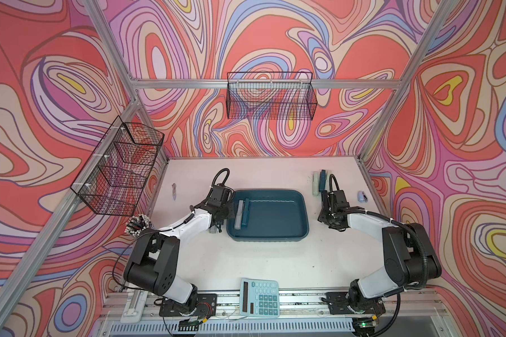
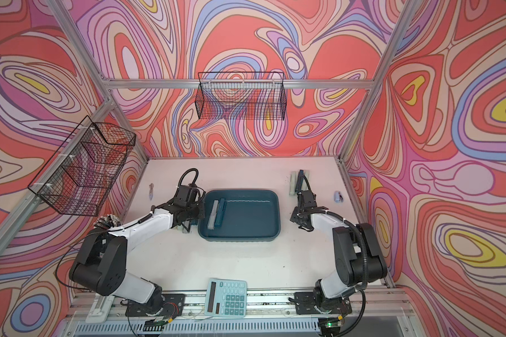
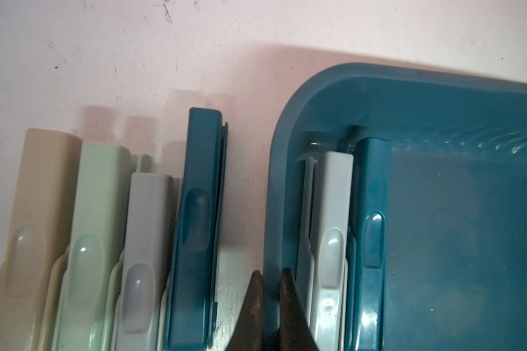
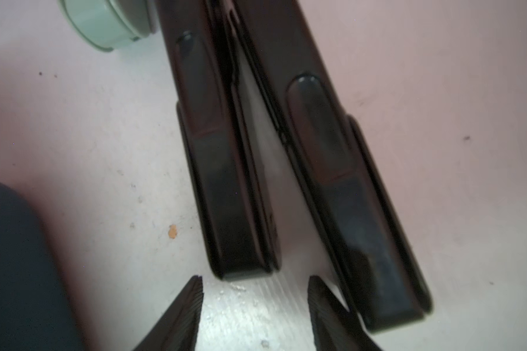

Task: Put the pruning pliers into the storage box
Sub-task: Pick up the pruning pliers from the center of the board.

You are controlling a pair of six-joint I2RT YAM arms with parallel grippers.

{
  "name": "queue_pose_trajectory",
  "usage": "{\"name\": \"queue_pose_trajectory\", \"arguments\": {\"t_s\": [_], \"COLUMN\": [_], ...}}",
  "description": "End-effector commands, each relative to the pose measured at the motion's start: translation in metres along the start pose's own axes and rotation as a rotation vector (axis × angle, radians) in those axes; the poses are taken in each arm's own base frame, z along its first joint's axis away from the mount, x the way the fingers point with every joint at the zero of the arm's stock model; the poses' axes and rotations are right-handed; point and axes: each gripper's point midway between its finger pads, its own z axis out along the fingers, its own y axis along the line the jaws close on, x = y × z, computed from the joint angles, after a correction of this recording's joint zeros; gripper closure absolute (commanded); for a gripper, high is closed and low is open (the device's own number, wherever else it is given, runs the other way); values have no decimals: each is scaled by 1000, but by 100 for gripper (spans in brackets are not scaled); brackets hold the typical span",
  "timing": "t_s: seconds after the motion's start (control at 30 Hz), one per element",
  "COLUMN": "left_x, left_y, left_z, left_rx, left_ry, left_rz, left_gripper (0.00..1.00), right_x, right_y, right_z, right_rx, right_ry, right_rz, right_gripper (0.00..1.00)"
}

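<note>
The storage box (image 1: 270, 238), a shallow dark teal tray, sits mid-table in both top views. A grey pruning plier (image 3: 332, 231) and a teal one (image 3: 373, 231) lie inside along its left wall. My left gripper (image 3: 272, 273) is shut on that wall's rim, one finger inside and one outside. Just outside the box lie beige (image 3: 34, 218), pale green (image 3: 96, 218), grey (image 3: 148, 237) and teal (image 3: 200, 212) pliers side by side. My right gripper (image 4: 255, 281) hangs open over the table at the near ends of two black pliers (image 4: 225, 182), nothing between its fingers.
More pliers (image 1: 319, 182) lie at the back right, beyond the right wrist. A small lilac object (image 1: 362, 196) sits near the right edge. A calculator (image 1: 259, 297) rests at the front edge. Black wire baskets (image 1: 120, 172) hang on the left and back walls.
</note>
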Motion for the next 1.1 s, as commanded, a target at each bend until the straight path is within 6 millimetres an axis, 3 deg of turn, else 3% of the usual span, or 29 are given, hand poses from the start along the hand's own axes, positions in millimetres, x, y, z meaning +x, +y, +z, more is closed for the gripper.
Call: {"name": "queue_pose_trajectory", "arguments": {"t_s": [0.0,0.2,0.53,1.07], "left_x": [19,17,24,24], "left_y": [12,12,16,15], "left_z": [6,7,5,5], "left_rx": [-46,-47,-62,-57], "left_ry": [74,73,98,93], "left_rz": [13,15,17,7], "left_gripper": [97,97,97,96], "right_x": [-18,-33,-47,-59], "right_y": [2,14,18,19], "right_z": [0,7,21,5], "right_rx": [11,-15,12,3], "right_ry": [-41,-63,-75,-132], "right_rz": [-26,-68,-88,-103], "right_gripper": [42,48,57,74]}}
